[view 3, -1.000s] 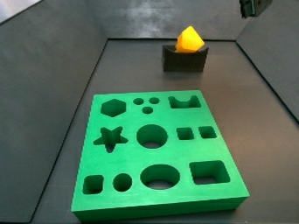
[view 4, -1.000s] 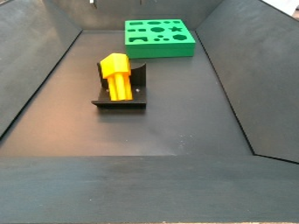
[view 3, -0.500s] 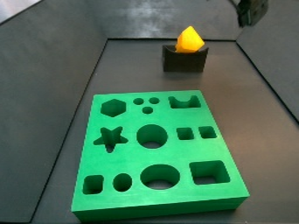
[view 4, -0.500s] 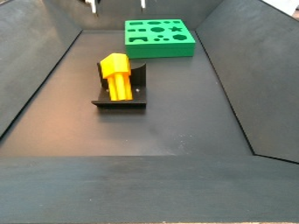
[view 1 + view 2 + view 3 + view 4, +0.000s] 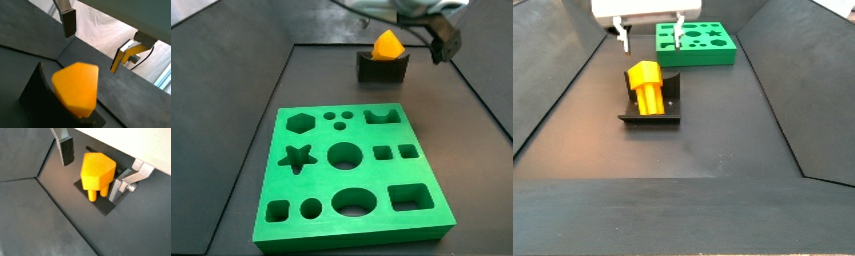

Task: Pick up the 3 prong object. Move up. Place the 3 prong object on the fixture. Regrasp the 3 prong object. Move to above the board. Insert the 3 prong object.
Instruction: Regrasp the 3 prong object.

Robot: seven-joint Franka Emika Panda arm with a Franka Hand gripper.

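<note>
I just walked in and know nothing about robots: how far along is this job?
Done: the small orange-yellow plastic three-pronged piece already rests on the dark notched fixture. In hand: the end effector hangs open above it, fingers on either side and holding nothing, apparently about to regrasp. Left: carrying the piece over the bright green board with cut-out holes and inserting it.

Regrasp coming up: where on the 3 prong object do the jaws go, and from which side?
Probably the wide faceted body of the 3 prong object, from above. It lies in the fixture with thin prongs at one end, a poor grip there. The gripper hangs above it, jaws open, one finger on each side of the body, so a straight descent looks right.
</note>
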